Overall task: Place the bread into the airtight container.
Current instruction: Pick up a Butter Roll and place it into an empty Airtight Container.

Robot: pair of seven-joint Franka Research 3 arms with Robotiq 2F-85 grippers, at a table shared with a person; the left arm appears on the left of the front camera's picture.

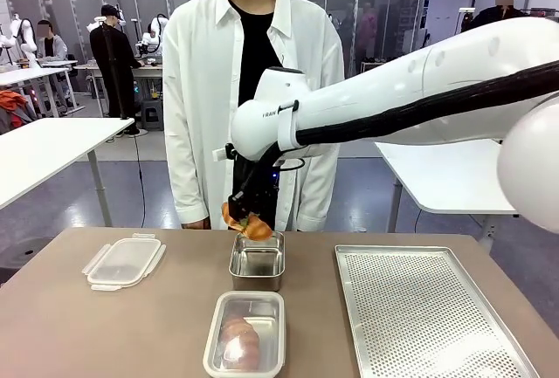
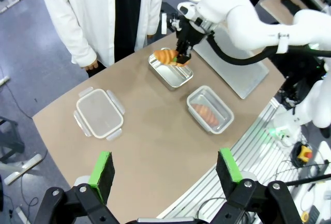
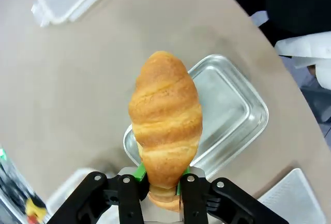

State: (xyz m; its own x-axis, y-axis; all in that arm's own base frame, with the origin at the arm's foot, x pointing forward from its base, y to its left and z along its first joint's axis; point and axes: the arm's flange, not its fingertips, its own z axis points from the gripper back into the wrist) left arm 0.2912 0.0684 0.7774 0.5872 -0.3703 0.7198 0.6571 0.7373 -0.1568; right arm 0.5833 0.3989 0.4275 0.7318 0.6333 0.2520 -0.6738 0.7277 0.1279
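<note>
My right gripper point(image 1: 244, 213) is shut on the lower end of a golden croissant-shaped bread point(image 1: 249, 224), which hangs just above the far rim of an empty steel container point(image 1: 257, 266). In the right wrist view the bread point(image 3: 165, 120) rises from the gripper point(image 3: 163, 183), with the empty container point(image 3: 230, 115) below it. A second, clear container point(image 1: 245, 333) nearer me holds another bread. In the left wrist view my left gripper point(image 2: 165, 168) stands open high above the table, far from the held bread point(image 2: 166, 56) and both containers point(image 2: 170, 73) point(image 2: 209, 109).
A clear clip-on lid point(image 1: 124, 261) lies at the table's left. A perforated metal tray point(image 1: 428, 308) covers the right side. A person in a white shirt point(image 1: 253, 72) stands at the far edge, just behind the held bread.
</note>
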